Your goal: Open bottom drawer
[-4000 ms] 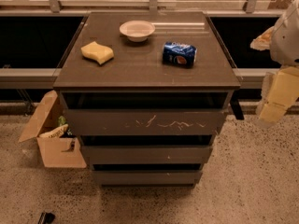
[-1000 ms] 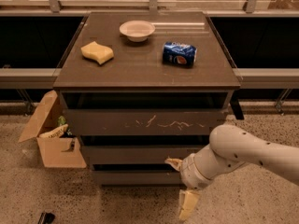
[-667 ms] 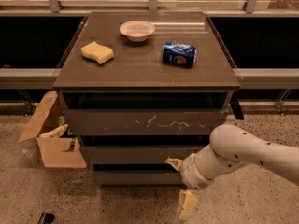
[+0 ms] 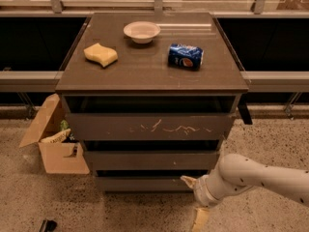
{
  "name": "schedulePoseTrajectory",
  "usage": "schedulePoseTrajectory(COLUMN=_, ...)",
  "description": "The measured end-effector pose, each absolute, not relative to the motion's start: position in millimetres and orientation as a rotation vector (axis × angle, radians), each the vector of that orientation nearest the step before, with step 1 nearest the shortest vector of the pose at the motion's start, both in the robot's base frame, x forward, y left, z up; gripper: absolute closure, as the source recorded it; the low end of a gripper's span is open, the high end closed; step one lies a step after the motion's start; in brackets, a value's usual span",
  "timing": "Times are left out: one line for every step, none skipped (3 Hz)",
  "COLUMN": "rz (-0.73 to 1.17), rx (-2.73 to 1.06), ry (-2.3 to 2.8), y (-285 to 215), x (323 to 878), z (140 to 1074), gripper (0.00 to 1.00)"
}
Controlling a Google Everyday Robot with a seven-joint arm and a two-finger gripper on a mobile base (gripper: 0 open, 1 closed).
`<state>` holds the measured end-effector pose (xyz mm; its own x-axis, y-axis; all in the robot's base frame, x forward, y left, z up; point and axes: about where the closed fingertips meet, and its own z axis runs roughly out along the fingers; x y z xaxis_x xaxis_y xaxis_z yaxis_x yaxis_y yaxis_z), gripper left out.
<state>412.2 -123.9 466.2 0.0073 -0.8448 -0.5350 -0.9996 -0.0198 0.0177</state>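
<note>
Bottom drawer (image 4: 145, 183): lowest of three fronts under counter (image 4: 152, 74), just above floor; looks shut or barely out.
Long axis horizontal, left-right under counter. Face points toward camera, so pull should run that way.
End effector (image 4: 192, 200): low, below counter's right front corner. Fingers spread, upper fingertip (image 4: 186, 180) at drawer's top edge, lower one toward floor.
Risks:
- Handleless front, thin lip: finger may slip off.
- Pull at right end may rack drawer and jam it.
- Lower finger may scrape floor.
</note>
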Motion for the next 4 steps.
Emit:
schedulePoseTrajectory(rz=0.554, rx=-1.899, ry=1.885, y=-138.1, x=426.4, z=419.0, gripper=0.00)
schedulePoseTrajectory(rz=0.605, rx=-1.845, ry=1.831, y=-145.5, x=457.2, z=375.3, gripper=0.00)
schedulePoseTrajectory(rz=0.606, rx=-1.845, ry=1.831, y=-145.3, x=457.1, z=374.8, gripper=0.00)
schedulePoseTrajectory(rz=0.605, rx=-1.852, ry=1.847, y=-144.6, x=463.9, z=328.3, gripper=0.00)
